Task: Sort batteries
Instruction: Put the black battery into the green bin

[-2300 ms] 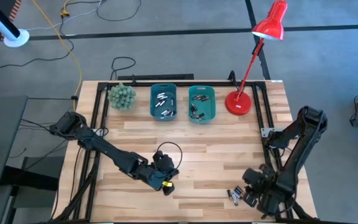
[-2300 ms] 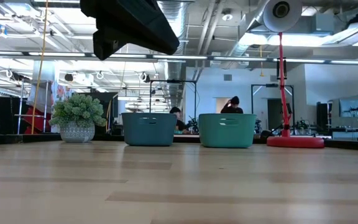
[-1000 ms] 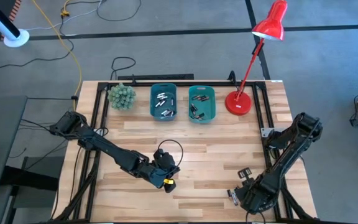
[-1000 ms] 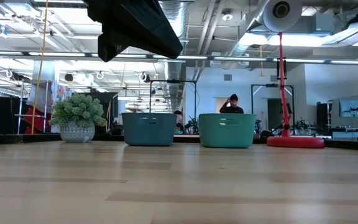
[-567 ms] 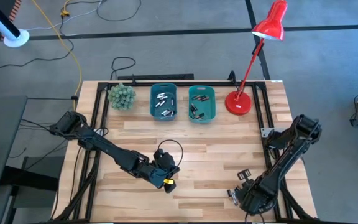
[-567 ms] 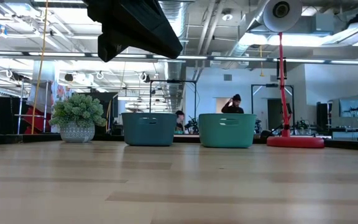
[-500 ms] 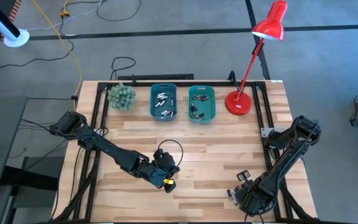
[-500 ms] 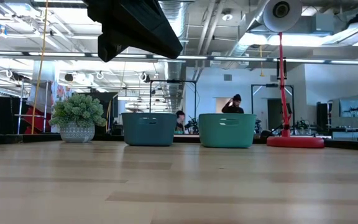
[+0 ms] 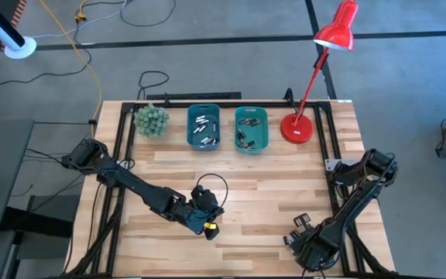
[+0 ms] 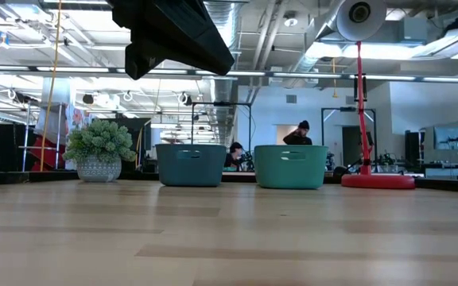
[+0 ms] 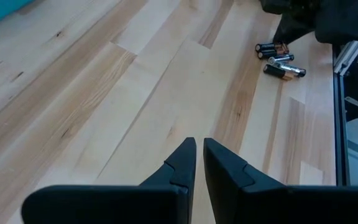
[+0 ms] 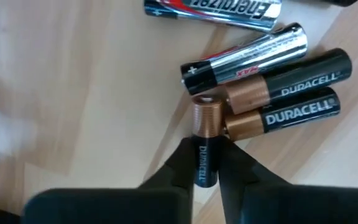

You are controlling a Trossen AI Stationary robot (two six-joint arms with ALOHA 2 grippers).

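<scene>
From above, the right gripper (image 9: pixel 300 246) has pushed lower and farther over the loose batteries (image 9: pixel 291 242) at the near right edge of the tabletop (image 9: pixel 269 178) than it was a couple of seconds ago, now covering most of them. The left gripper (image 9: pixel 207 226) has not moved and waits mid-table, well apart from that pile. The two bins (image 9: pixel 204 128) at the far edge already hold sorted cells.

The low view shows only an arm overhead and the bins (image 10: pixel 190 164) far off, unchanged.

In the left wrist view, that arm's jaws are nearly closed on nothing; the batteries (image 11: pixel 278 59) lie far ahead of them.

In the right wrist view, the jaws are closing on one copper-topped battery (image 12: pixel 205 138) between their tips, its neighbours touching it just beyond. The pick is not yet secure, so finishing the grip should come next.
</scene>
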